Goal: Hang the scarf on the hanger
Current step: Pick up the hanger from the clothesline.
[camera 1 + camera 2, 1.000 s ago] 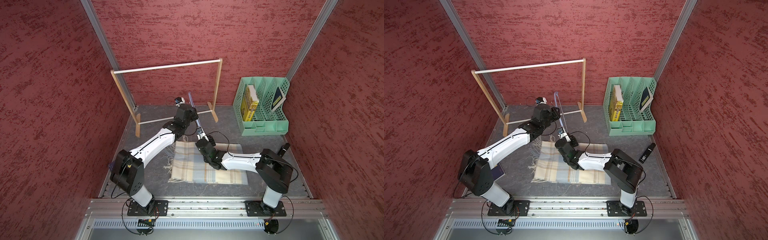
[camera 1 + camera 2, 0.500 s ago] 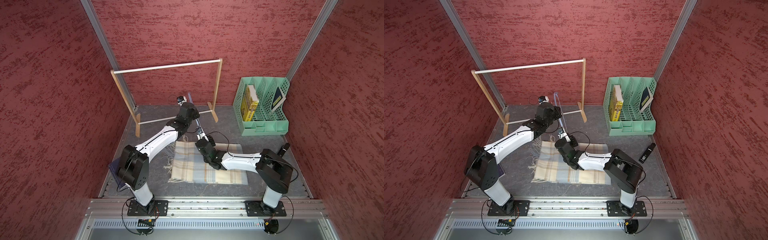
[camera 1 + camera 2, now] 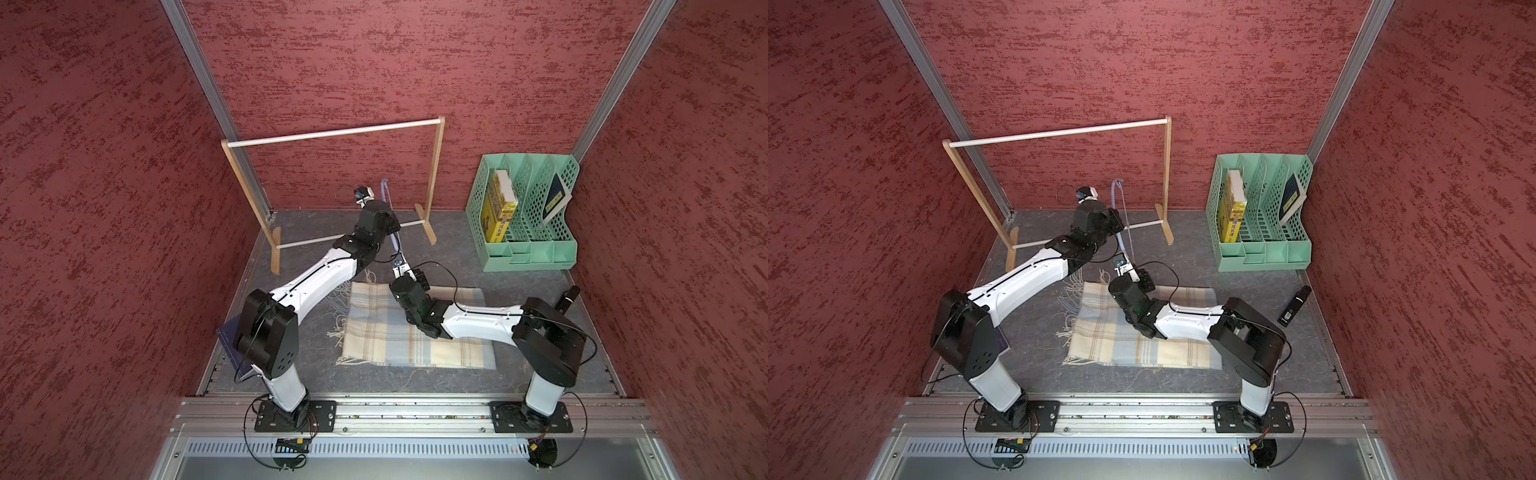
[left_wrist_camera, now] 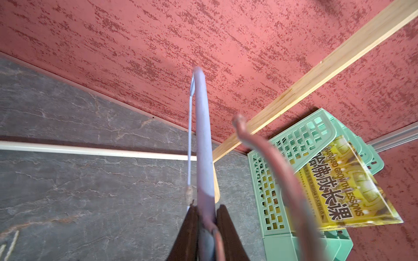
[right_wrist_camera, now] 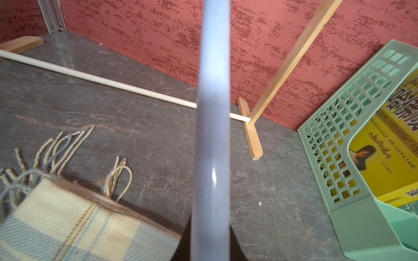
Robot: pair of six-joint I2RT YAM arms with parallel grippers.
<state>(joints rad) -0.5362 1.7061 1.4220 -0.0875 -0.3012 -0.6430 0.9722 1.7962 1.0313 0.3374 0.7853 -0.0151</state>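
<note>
Left wrist: hanger (image 4: 203,140) pinched in left end effector (image 4: 207,211); right end effector (image 5: 210,226) also clamps it.

Wooden-framed rack (image 3: 332,134): upright near the back wall of the grey marbled counter (image 3: 457,257), with a white rod across the top and a second white rod low between the feet. Mint-green slotted file organizer (image 3: 528,253): right rear corner, apart from the rack. Holds a leaning yellow book (image 3: 500,208) toward its left end and a tilted dark booklet (image 3: 555,199) in the rightmost slot. Black stick-shaped device (image 3: 1295,305): flat on the counter in front of the organizer, near the right wall. Dark blue flat pad (image 3: 230,340): left edge, partly hidden. Red textured walls (image 3: 374,62) on three sides.
</note>
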